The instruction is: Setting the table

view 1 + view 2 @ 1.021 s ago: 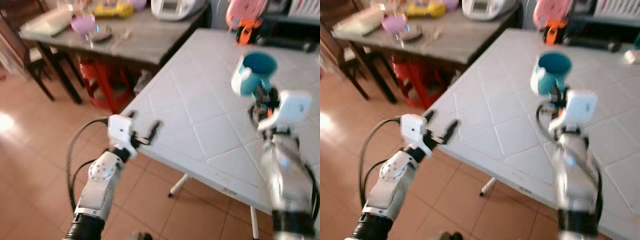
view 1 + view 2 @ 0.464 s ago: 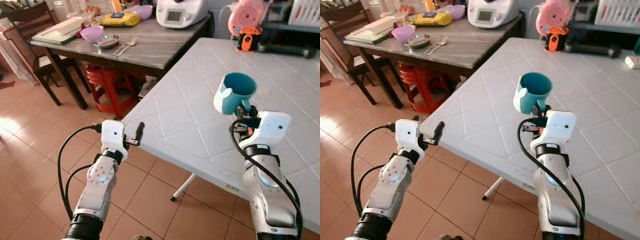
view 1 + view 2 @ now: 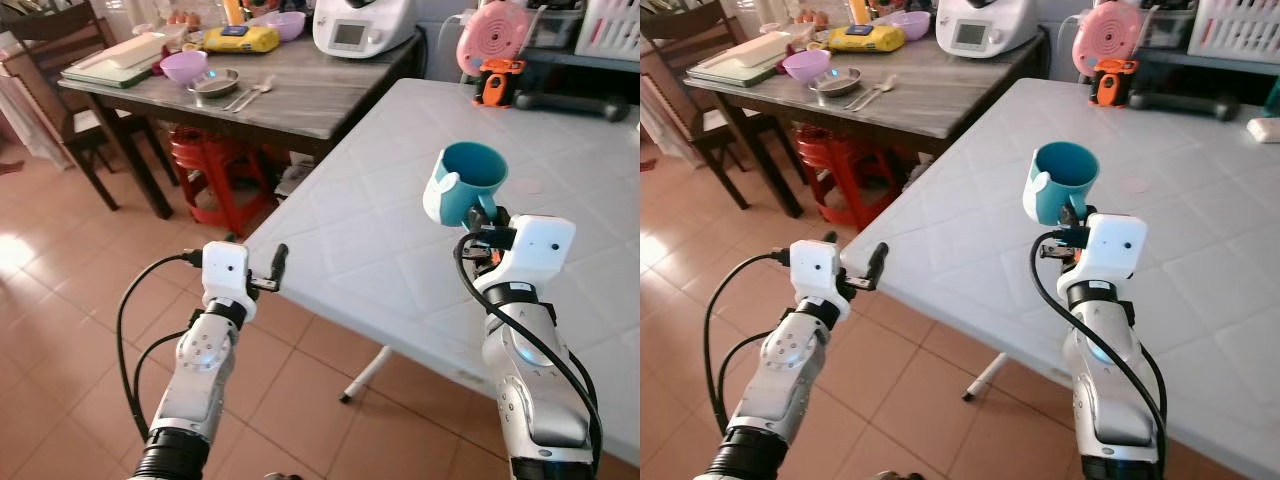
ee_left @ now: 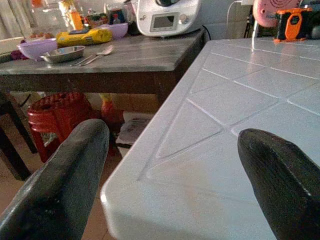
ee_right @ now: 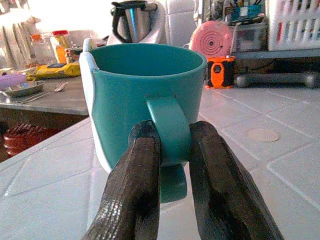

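A teal mug with a white side hangs above the white plastic table, upright, mouth up. My right gripper is shut on the mug's handle, which sits squeezed between both black fingers. My left gripper stands open at the table's near left corner, one finger on either side of the edge, with nothing in it.
A grey table stands at the back left with a purple bowl, a metal dish, cutlery and a white appliance. Red stools sit under it. A pink fan, an orange tool and a basket stand at the far edge.
The camera steadied after a blurred swing. My right gripper with the mug has settled slightly left and lower in view; the left gripper stays at the table corner.
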`<state>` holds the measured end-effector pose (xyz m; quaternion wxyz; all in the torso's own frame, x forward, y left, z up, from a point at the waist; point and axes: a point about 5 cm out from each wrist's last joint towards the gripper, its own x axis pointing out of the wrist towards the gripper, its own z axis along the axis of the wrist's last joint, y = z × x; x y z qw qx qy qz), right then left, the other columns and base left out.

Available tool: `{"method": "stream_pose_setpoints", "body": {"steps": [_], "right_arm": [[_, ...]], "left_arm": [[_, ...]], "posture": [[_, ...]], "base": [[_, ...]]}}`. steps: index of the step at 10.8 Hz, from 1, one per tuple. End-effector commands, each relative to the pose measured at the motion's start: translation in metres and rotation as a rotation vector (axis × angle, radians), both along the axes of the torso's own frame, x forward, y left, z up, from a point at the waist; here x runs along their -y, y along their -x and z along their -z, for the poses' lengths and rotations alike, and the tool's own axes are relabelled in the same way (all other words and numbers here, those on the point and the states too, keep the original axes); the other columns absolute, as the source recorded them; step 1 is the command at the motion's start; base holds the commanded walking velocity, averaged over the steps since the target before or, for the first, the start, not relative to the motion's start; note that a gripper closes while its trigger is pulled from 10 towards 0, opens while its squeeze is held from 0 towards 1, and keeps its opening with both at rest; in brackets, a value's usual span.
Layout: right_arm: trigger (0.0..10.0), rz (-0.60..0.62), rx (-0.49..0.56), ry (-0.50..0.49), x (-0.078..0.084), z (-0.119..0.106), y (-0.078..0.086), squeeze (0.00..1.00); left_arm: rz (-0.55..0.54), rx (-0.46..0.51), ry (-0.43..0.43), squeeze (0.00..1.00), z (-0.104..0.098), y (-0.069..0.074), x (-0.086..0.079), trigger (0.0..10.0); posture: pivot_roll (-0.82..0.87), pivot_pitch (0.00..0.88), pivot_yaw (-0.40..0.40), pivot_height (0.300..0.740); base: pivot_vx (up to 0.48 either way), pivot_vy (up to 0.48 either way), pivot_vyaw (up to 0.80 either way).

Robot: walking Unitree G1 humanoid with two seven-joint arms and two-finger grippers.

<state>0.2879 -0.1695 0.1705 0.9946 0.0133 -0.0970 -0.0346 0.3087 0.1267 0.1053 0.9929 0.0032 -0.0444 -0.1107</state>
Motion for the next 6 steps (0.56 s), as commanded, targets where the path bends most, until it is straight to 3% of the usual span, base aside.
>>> {"method": "stream_pose_setpoints", "body": {"steps": [1, 5, 6], "right_arm": [[10.0, -0.03, 0.019, -0.006, -0.0104, -0.0058, -0.0006, 0.0], [10.0, -0.019, 0.018, -0.02, -0.0104, -0.0049, -0.0003, 0.0], [10.0, -0.015, 0.018, -0.02, -0.0099, -0.0051, -0.0008, 0.0]], "left_arm": [[-0.007, 0.009, -0.015, 0.0, -0.0022, -0.0015, -0.0072, 10.0], [0.022, 0.011, -0.013, 0.0, -0.0041, -0.0029, -0.0025, 10.0], [0.029, 0.011, -0.013, 0.0, -0.0041, -0.0029, -0.0014, 10.0]], "posture": [[-0.11, 0.048, 0.128, 0.74], [-0.12, 0.054, 0.138, 0.74], [-0.12, 0.054, 0.139, 0.74]], "base": [[0.0, 0.401, 0.0], [0.0, 0.42, 0.0], [0.0, 0.424, -0.43]]}}
